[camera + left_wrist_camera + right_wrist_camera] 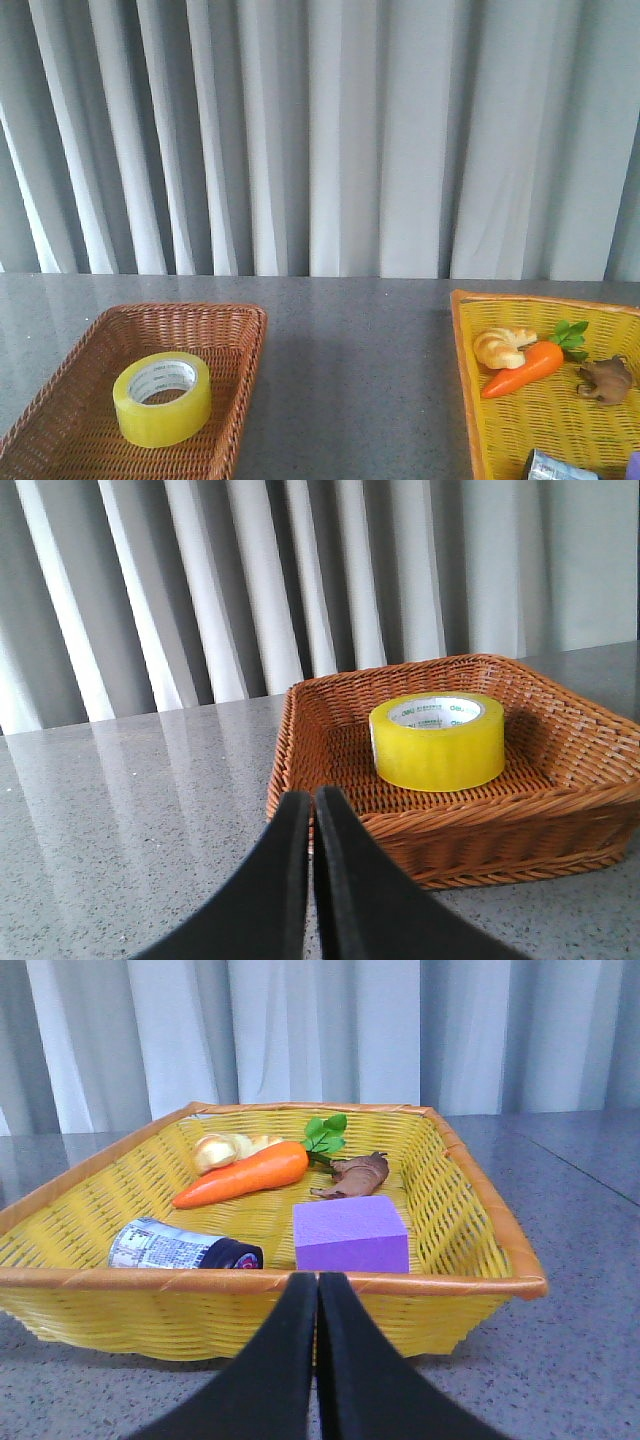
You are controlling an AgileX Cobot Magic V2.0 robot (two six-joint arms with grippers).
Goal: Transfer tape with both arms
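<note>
The yellow tape roll (162, 398) lies flat, core upward, in a brown wicker basket (60, 400) at the front left of the table. It also shows in the left wrist view (437, 740), inside the same basket (590, 730). My left gripper (311, 805) is shut and empty, just outside the basket's near rim, short of the tape. My right gripper (318, 1285) is shut and empty, just outside the near rim of a yellow basket (480, 1200). Neither arm shows in the front view.
The yellow basket (470, 390) at the front right holds a toy carrot (525, 368), a bread piece (503, 346), a brown animal figure (605, 380), a can (180, 1246) and a purple block (350, 1234). Grey table (350, 380) lies between the baskets; grey curtains hang behind.
</note>
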